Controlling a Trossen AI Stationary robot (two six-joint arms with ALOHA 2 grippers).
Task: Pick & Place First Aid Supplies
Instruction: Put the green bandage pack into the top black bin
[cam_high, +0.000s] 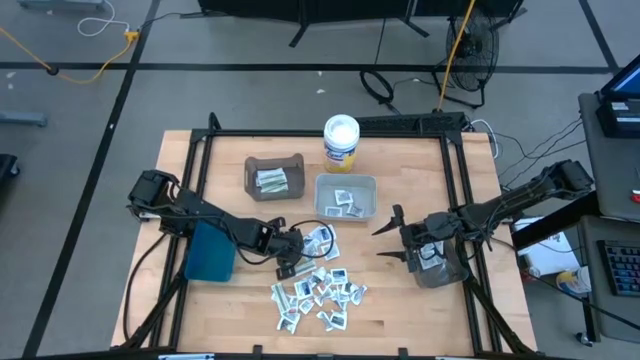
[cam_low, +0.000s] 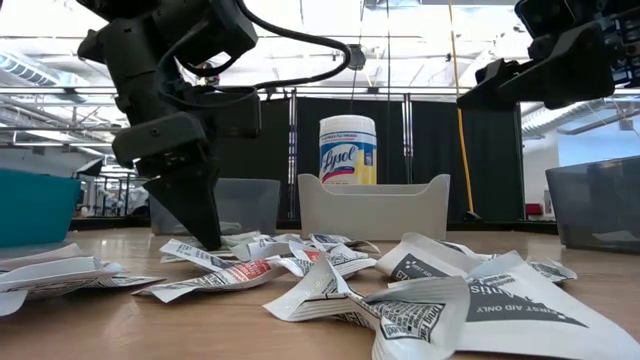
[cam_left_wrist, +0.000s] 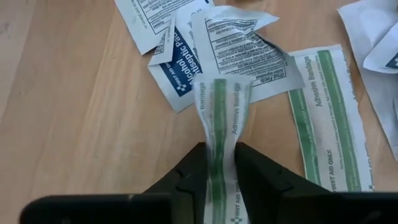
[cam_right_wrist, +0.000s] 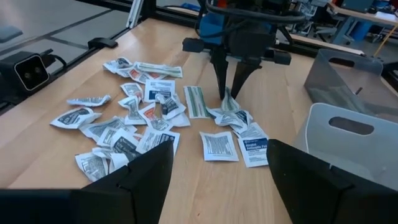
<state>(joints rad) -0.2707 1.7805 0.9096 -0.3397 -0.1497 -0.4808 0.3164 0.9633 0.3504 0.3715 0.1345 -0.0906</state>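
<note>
Left gripper (cam_left_wrist: 221, 163) jaws are pinching 1 green-striped bandage strip (cam_left_wrist: 224, 109) off the surface, so lift it straight up; right gripper (cam_high: 392, 238) jaws wait open.

Matt wood table (cam_high: 200, 300), crinkled paper packets (cam_high: 318, 292)

Bare wood is left along the table (cam_high: 470, 200) edges. The middle is blocked by packets (cam_high: 318, 292), bins (cam_high: 346, 196) and tub (cam_high: 341, 141).
</note>
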